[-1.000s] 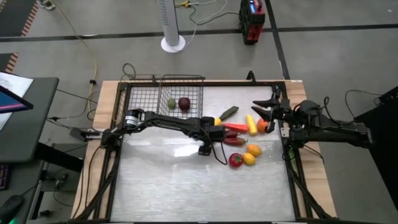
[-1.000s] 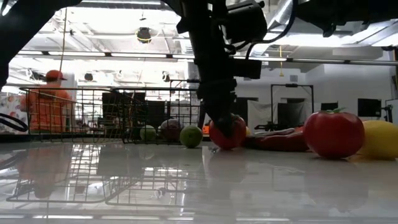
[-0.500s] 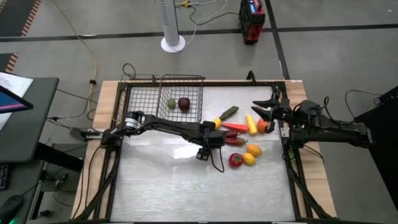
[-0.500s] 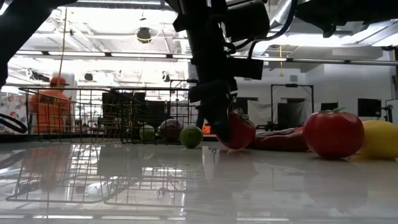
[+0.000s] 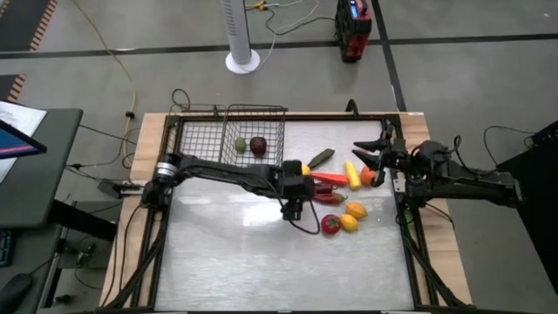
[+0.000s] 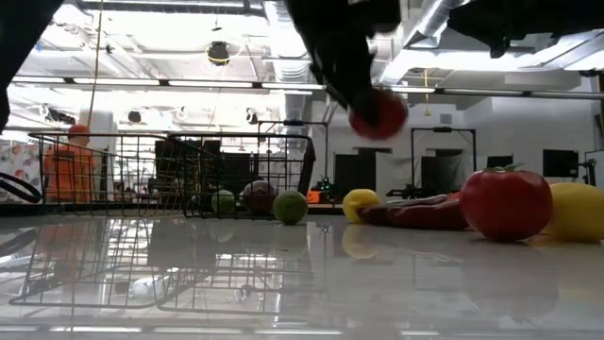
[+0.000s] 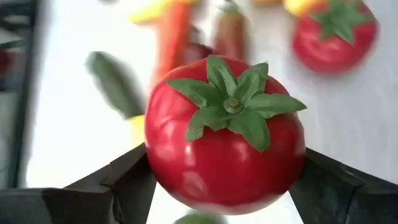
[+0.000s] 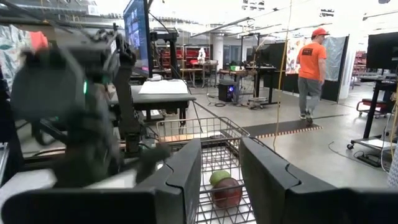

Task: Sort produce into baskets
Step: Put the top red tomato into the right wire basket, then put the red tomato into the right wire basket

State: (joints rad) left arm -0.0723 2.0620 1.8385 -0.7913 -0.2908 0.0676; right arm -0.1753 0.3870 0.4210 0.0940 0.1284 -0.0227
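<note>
Now left gripper point(image 7: 224, 180) clamped on red tomato point(image 7: 225, 134) above table; right gripper point(image 8: 221, 168) partly open.

Grey concrete floor point(image 5: 488, 78), white fan pole point(image 5: 241, 35), ceiling strip lights point(image 6: 179, 85), desks point(image 8: 163, 96), person in orange point(image 8: 309, 68).

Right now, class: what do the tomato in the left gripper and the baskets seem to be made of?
Tomato: probably glossy moulded plastic, given its soft highlights; its leaf cap looks like ribbed fabric. Baskets: black wire mesh, likely coated metal, since the thin crossing strands are see-through. Left gripper holds the tomato.
</note>
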